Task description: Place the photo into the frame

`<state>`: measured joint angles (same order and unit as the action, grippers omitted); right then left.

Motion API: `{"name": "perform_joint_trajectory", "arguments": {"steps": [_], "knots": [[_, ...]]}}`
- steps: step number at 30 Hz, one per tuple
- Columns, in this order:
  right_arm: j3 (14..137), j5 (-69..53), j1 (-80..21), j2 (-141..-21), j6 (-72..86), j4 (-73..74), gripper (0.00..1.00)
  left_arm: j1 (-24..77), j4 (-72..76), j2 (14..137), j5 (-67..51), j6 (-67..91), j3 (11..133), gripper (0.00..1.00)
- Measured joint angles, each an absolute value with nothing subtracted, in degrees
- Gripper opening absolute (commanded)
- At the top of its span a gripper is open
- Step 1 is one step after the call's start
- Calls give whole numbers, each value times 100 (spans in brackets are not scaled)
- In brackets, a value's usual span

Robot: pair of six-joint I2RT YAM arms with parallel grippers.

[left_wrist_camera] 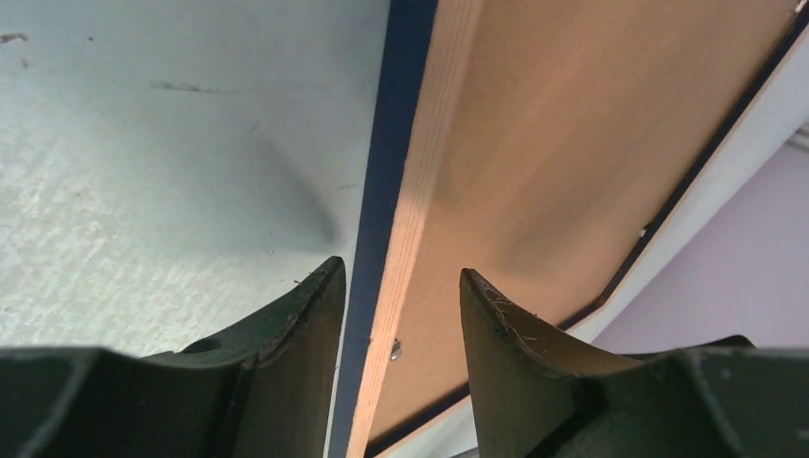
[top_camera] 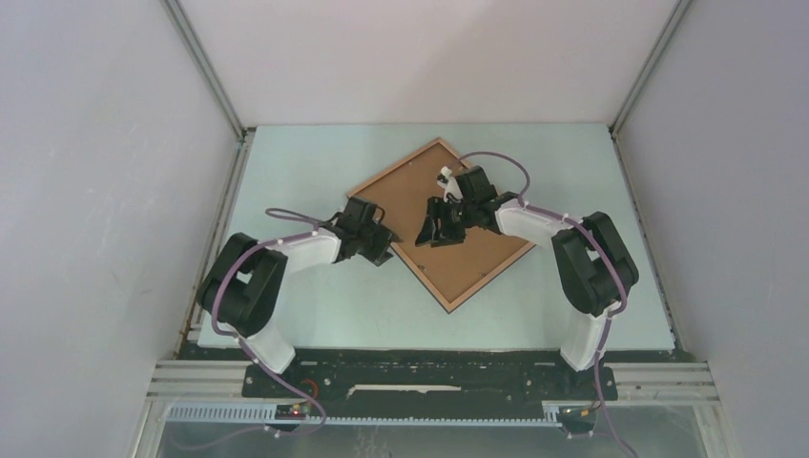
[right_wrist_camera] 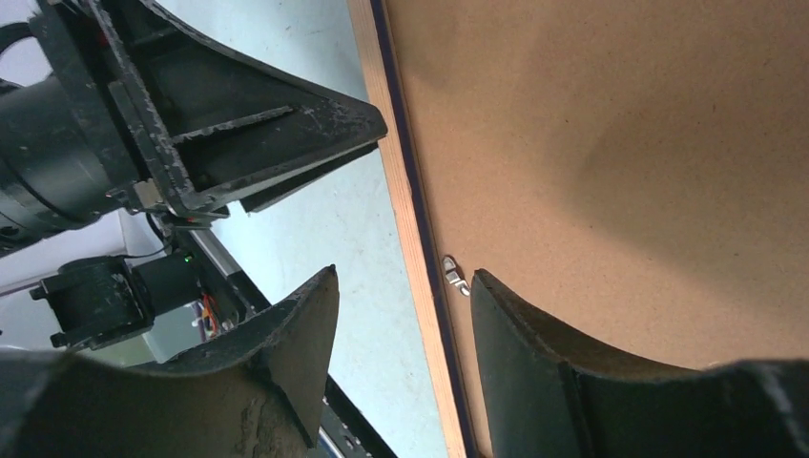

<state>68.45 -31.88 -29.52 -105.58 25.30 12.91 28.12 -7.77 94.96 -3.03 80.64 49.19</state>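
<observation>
The frame (top_camera: 491, 279) lies flat on the table, turned like a diamond, with its light wood rim up and the brown backing board (top_camera: 410, 186) filling it. The photo is hidden. My left gripper (top_camera: 384, 246) is at the frame's left edge. In the left wrist view its jaws (left_wrist_camera: 401, 286) stand open astride the rim (left_wrist_camera: 420, 143), one finger over the table and one over the board (left_wrist_camera: 572, 143). My right gripper (top_camera: 435, 232) hovers over the board near that same edge. It is open (right_wrist_camera: 405, 281) across the rim (right_wrist_camera: 401, 191), beside a small metal tab (right_wrist_camera: 455, 275).
The pale green table (top_camera: 315, 162) is walled in by white panels on three sides. The left arm's gripper (right_wrist_camera: 238, 124) shows close by in the right wrist view. The arms' base rail (top_camera: 429, 377) runs along the near edge.
</observation>
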Motion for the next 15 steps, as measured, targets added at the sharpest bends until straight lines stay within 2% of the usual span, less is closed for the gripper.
{"name": "perform_joint_trajectory", "arguments": {"steps": [2,6,13,15], "knots": [[6816,-3227,-2930,-10562,2571,1249,61,2867,-768,9529,-174,8228,4890,50],[6816,-3288,-2897,-10565,2611,1079,61,2993,-633,9699,-69,8460,4890,41],[6676,-3398,-2847,-10565,2698,814,61,3059,-526,9880,-30,8586,4917,39],[6667,-3428,-2847,-10567,2742,764,61,3065,-701,9959,-16,8462,5085,32]]}}
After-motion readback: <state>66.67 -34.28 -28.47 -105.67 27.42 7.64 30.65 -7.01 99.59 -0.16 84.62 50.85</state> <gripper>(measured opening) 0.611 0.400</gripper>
